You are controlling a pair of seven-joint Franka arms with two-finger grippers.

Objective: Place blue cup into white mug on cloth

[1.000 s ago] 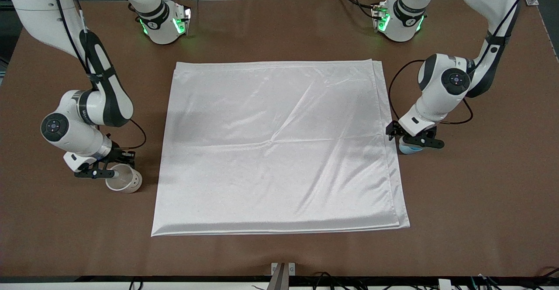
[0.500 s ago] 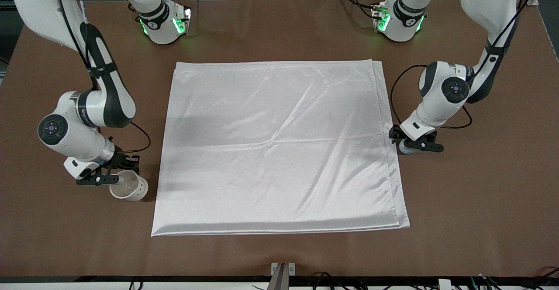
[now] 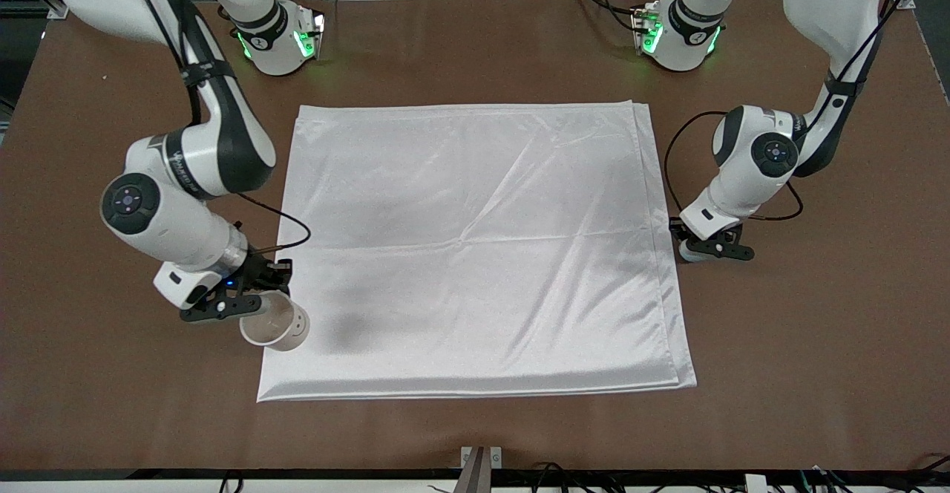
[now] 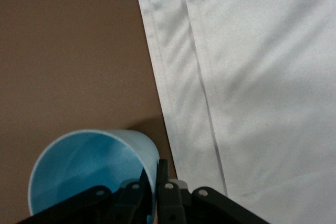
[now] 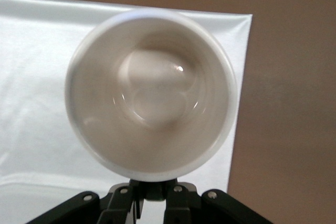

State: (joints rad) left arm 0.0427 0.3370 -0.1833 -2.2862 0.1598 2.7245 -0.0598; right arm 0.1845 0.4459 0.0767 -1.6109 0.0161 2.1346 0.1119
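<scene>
My right gripper (image 3: 251,304) is shut on the wall of the white mug (image 3: 275,327) and holds it in the air over the edge of the cloth (image 3: 475,240), at its corner nearest the front camera toward the right arm's end. In the right wrist view the mug (image 5: 152,93) shows its empty inside above the gripper (image 5: 154,195). My left gripper (image 3: 696,250) is shut on the wall of the blue cup (image 3: 686,255), beside the cloth's edge toward the left arm's end. The left wrist view shows the cup (image 4: 89,171) in the gripper (image 4: 153,195), one finger inside it.
The brown table (image 3: 816,344) surrounds the cloth on all sides. The cloth's folded edge (image 4: 184,87) runs close beside the blue cup. The arms' bases with green lights (image 3: 278,36) stand at the table's edge farthest from the front camera.
My right gripper has carried the white mug from the bare table toward the cloth and over its edge. My left gripper has come down and closed on the blue cup.
</scene>
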